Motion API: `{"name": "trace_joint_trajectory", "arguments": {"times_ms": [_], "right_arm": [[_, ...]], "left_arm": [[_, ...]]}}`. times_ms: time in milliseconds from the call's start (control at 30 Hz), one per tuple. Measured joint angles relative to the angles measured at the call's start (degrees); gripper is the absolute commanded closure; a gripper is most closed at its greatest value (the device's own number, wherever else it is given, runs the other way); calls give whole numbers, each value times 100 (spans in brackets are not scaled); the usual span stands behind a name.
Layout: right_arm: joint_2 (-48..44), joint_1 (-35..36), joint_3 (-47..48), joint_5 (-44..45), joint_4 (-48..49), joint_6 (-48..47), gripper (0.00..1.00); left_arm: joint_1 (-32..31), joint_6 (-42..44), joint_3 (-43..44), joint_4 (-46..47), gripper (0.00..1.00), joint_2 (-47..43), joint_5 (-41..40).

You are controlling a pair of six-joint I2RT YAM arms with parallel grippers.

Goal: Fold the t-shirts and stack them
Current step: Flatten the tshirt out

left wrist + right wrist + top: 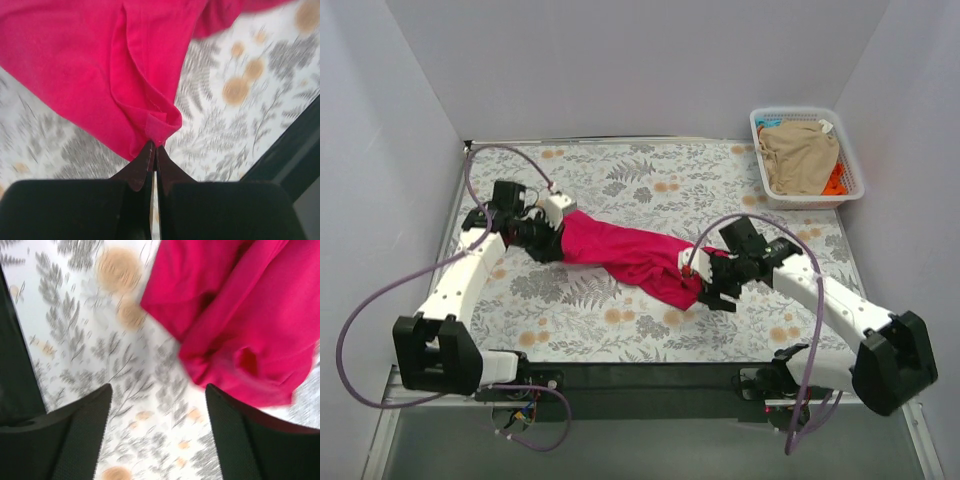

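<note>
A crimson-pink t-shirt (630, 250) lies stretched and bunched across the middle of the floral table cloth. My left gripper (548, 240) is shut on the shirt's left end; the left wrist view shows the fingertips (150, 150) pinching a fold of the pink cloth (100, 65). My right gripper (712, 290) is open and empty beside the shirt's right end; in the right wrist view the pink cloth (240, 315) lies just beyond the right finger (235, 410). A tan-beige t-shirt (800, 155) and an orange one (835, 180) lie in the basket.
The white lattice basket (854, 160) stands at the back right of the table. The table's dark front edge (640, 375) runs between the two arm bases. Purple cables loop off both arms.
</note>
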Motion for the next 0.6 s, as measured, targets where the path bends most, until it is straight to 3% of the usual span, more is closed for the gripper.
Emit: {"name": "trace_joint_trajectory", "arguments": {"times_ms": [100,233,300,433,600], "right_arm": [[-643,55,-505,306,-251,-79,27],[-793,-308,-280,374,-398,72,28],[-481,-643,96,212,-444,238,30],[647,-1241,1139,-98,-426,678,47],[1858,-1580,2166,-599,-321,1340,49]], "left_arm": [[304,374,-901,-229,100,-354,-330],[551,490,-1152,-236,100,-55,-713],[575,420,-1091,-162,100,114,-841],[592,260,-673,-81,100,592,-970],[754,4,-227,39,100,931,-986]]}}
